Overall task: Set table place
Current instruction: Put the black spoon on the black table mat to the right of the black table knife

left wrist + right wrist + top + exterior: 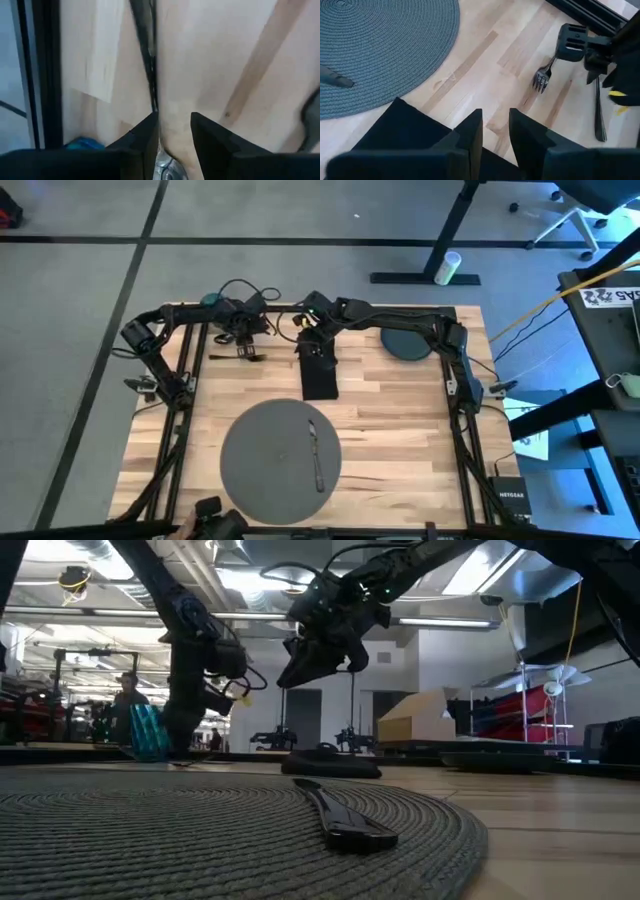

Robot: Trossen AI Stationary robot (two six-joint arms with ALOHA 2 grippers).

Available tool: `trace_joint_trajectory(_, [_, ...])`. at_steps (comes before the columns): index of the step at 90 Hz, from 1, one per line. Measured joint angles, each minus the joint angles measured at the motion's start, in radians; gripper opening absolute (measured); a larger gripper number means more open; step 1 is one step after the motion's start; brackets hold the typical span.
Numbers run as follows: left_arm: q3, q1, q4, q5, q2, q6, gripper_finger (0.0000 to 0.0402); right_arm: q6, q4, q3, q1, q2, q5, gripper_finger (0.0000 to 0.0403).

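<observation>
A round grey mat (pixel 262 465) lies at the table's near middle with a metal utensil (pixel 316 455) on it. The black napkin (pixel 319 372) lies flat beyond the mat. My right gripper (pixel 318 658) hangs open well above the napkin (pixel 405 131). The dark plate (pixel 404 343) rests at the far right and the teal cup (pixel 212 298) stands at the far left. A fork (pixel 541 79) lies on the wood at the far left. My left gripper (pixel 175 134) is open, low over the spoon, one finger on each side of it. My left gripper points down at the spoon, with the spoon's shiny part (pixel 167 169) between its fingers and a dark handle (pixel 146 60) running along one finger's edge. I cannot tell whether the fingers touch it. The fork lies flat on the table.
A second dark utensil (pixel 599 112) lies on the wood beside the fork. Black frame rails (pixel 178 395) run along the table's left and right sides. Bare wood (pixel 400 415) shows between the napkin, plate and mat.
</observation>
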Motion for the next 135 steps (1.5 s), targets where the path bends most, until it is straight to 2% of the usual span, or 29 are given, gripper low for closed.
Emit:
trace_joint_trajectory(12, [0.0,0.055,0.003,0.002,0.0,0.001,0.01,0.0,-0.006,0.0,0.0,0.0,0.0,0.008])
trace_joint_trajectory(22, [0.002,0.095,0.01,0.05,-0.003,0.003,0.01,0.0,-0.006,0.0,0.0,0.0,0.0,0.008])
trace_joint_trajectory(28, [0.002,0.106,0.007,0.096,-0.003,-0.002,0.01,0.0,-0.006,0.0,0.0,0.0,0.0,0.008])
trace_joint_trajectory(45, [0.0,0.111,-0.004,0.14,-0.001,-0.015,0.01,0.0,-0.009,0.0,0.0,0.0,0.0,0.008])
trace_joint_trajectory(60, [0.0,0.111,0.001,0.142,0.005,0.004,0.01,0.0,-0.01,0.0,0.0,0.0,0.0,0.008])
trace_joint_trajectory(89, [0.005,0.092,0.006,0.129,0.089,0.005,0.0098,0.0,-0.016,0.0,0.0,0.0,-0.012,0.008])
trace_joint_trajectory(98, [0.003,0.056,-0.002,0.077,0.084,0.022,0.0078,0.0,-0.016,0.0,0.0,0.0,-0.018,0.008])
trace_joint_trajectory(111, [0.002,-0.004,-0.022,-0.007,0.078,0.023,0.0013,0.0,-0.015,0.0,-0.001,0.0,-0.019,0.008])
trace_joint_trajectory(135, [-0.003,-0.093,-0.047,-0.034,0.009,0.035,0.0001,-0.005,-0.034,0.0,-0.001,-0.005,-0.017,0.008])
